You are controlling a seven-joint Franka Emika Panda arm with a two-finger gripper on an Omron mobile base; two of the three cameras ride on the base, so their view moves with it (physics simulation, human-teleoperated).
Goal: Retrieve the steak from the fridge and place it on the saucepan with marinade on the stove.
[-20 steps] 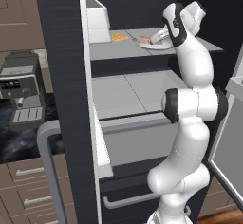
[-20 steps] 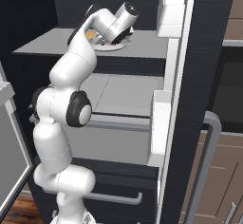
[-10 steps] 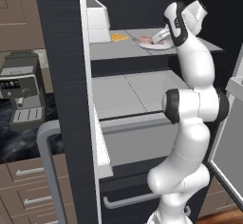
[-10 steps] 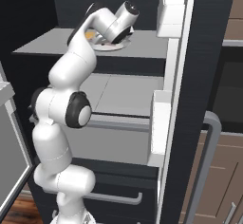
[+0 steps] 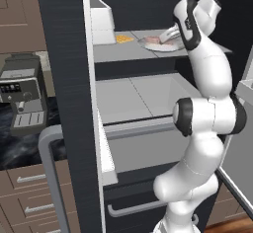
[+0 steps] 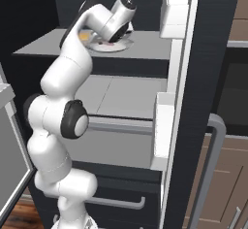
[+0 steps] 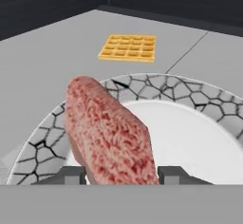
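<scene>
Location: a kitchen. Indicators: open fridge (image 5: 69,79) with food on its shelf, coffee machine (image 5: 22,94) on counter, wooden drawers (image 5: 29,197) left.

- No readable text, label, brand, number or sign on anything here
- The coffee machine (image 5: 22,96) front carries small buttons and marks, too blurred to read
</scene>
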